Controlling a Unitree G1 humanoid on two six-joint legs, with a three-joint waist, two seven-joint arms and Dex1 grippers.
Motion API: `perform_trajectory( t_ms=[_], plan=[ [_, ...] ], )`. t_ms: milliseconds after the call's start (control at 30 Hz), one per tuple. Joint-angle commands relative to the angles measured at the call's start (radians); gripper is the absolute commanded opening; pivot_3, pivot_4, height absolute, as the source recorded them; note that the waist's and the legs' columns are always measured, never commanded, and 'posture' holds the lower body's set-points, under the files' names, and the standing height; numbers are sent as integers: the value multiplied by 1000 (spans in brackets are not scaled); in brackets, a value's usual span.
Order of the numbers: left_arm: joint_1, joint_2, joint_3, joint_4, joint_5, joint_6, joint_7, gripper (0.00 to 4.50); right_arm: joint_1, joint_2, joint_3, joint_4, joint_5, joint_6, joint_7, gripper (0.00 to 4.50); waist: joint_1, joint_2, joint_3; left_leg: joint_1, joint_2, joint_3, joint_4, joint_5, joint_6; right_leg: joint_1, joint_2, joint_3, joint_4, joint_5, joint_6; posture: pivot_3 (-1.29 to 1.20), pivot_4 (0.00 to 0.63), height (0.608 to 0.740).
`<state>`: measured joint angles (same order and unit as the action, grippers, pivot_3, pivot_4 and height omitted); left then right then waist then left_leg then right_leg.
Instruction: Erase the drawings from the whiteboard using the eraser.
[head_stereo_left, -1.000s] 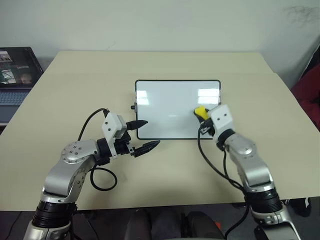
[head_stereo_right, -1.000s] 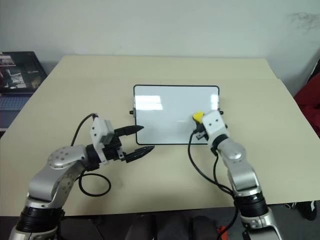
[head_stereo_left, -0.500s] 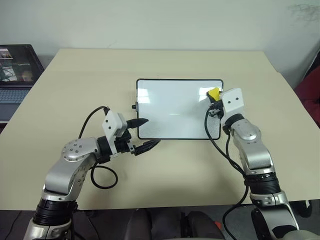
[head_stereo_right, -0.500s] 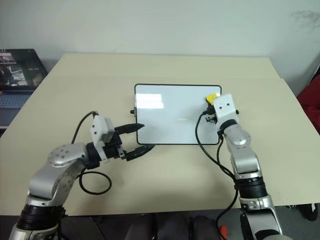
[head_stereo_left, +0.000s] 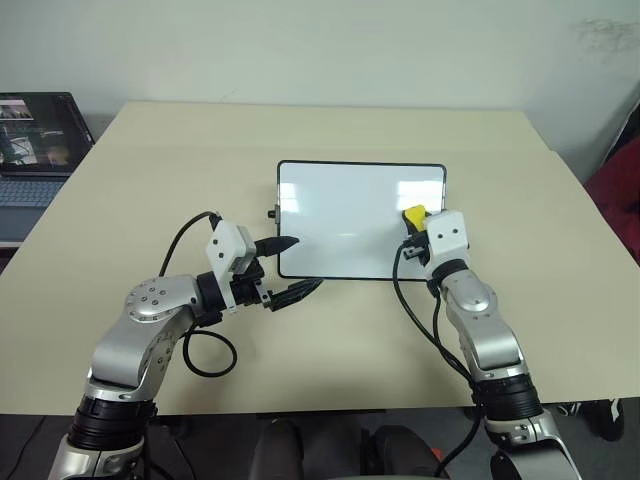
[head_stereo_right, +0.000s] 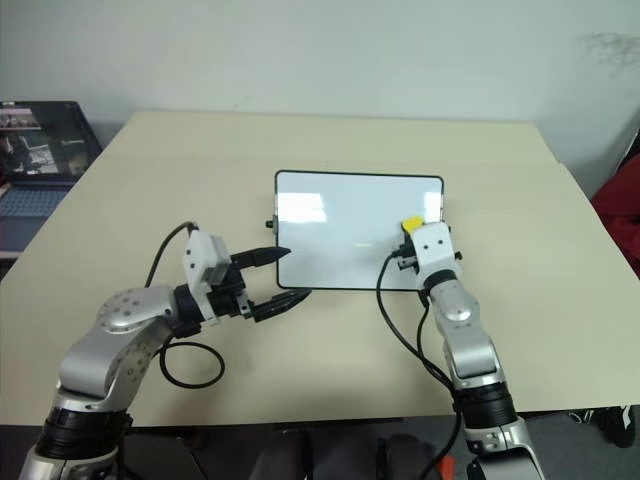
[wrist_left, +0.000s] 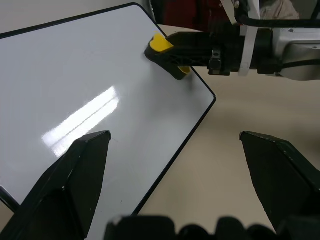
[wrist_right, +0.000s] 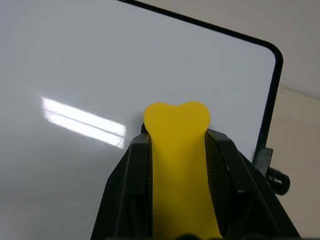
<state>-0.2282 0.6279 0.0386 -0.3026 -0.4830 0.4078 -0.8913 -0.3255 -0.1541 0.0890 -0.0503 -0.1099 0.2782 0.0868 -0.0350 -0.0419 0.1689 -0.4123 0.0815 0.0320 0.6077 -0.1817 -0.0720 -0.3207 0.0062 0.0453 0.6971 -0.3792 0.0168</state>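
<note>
The whiteboard (head_stereo_left: 350, 215) lies flat in the middle of the tan table, with a black frame and a glossy white face. The drawings are out of view; the face carries just light reflections. My right gripper (head_stereo_left: 415, 224) is shut on the yellow eraser (head_stereo_left: 413, 213), which rests against the board near its right edge, about halfway along that side. From the right wrist, the eraser (wrist_right: 177, 145) sticks out between the two black fingers over the white surface. My left gripper (head_stereo_left: 307, 263) hangs open at the board's near left corner, holding nothing.
A laptop (head_stereo_left: 35, 140) stands beyond the table's left edge. Something red (head_stereo_left: 620, 180) sits off the table at the right. Black cables loop beside both forearms. Bare table (head_stereo_left: 150, 170) surrounds the board on all sides.
My right gripper carried the eraser up to the board's far right corner, then back down along the right side. The left arm has stayed where it was.
</note>
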Motion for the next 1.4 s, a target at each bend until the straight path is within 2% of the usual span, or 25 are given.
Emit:
perform_trajectory(
  t_ms=[33, 200, 367, 433, 533, 667, 933, 1067, 1400],
  plan=[
    [-6, 1, 7, -20, -6, -8, -2, 4500, 60, -15, -19, 61, -12, 68, -5, 1110, 0, -1, -1, 3, 0, 0, 0, 0, 0, 2, 0, 0, 0, 0, 1, 0, 150, 740],
    [-6, 0, 6, -17, -6, -9, -3, 4500, 113, -6, 12, -10, 1, 127, 24, 1108, 0, -3, -2, 10, 1, -2, -1, 0, 0, 5, -1, 3, -1, -1, 1, 0, 150, 740],
    [-2, -4, 7, -20, -7, -9, 2, 4500, 151, 16, 79, -242, 50, 282, 101, 1107, -5, -3, -1, 10, 2, -1, -3, 0, 0, 3, -1, 5, -1, -1, 1, 0, 150, 740],
    [1, -3, 7, -22, -6, -10, 3, 4500, 130, 13, 76, -333, 59, 321, 114, 1106, -10, 0, 0, 9, 2, 1, -5, 0, 0, 4, -1, 7, -1, -1, 1, 0, 150, 740],
    [3, -3, 8, -23, -7, -10, 4, 4500, 39, 0, 24, -415, 71, 378, 112, 1102, -11, 2, 2, -2, 1, 0, -5, 0, 0, -5, 0, 7, -1, -1, 1, 0, 150, 740],
    [-5, -5, 4, -15, -5, -11, 2, 4500, -74, -44, -24, -359, 53, 365, 102, 1102, -2, 2, 2, -20, 0, 0, -3, 0, 0, -20, 3, 5, 0, 1, -1, 0, 150, 740],
    [-12, -9, -3, -9, -3, -14, 0, 4500, -138, -43, -65, -112, 38, 249, 31, 1102, 4, 2, 2, -21, -1, 2, -10, 0, 0, -19, 3, 5, -11, 1, -1, 0, 150, 740],
    [-8, -11, -4, -12, -3, -15, 0, 4500, -70, -17, -66, -71, 36, 228, -8, 1102, 3, 2, 2, -19, -1, 1, -9, 0, 0, -17, 2, 2, -9, 1, -1, 0, 150, 740],
    [3, -11, 0, -22, -9, -11, 2, 4500, 124, 13, -37, -118, 32, 262, -23, 1102, 2, -3, -2, -10, 0, 0, -5, 1, 1, -11, 0, 2, -3, 1, 0, 0, 150, 740]
  ],
)
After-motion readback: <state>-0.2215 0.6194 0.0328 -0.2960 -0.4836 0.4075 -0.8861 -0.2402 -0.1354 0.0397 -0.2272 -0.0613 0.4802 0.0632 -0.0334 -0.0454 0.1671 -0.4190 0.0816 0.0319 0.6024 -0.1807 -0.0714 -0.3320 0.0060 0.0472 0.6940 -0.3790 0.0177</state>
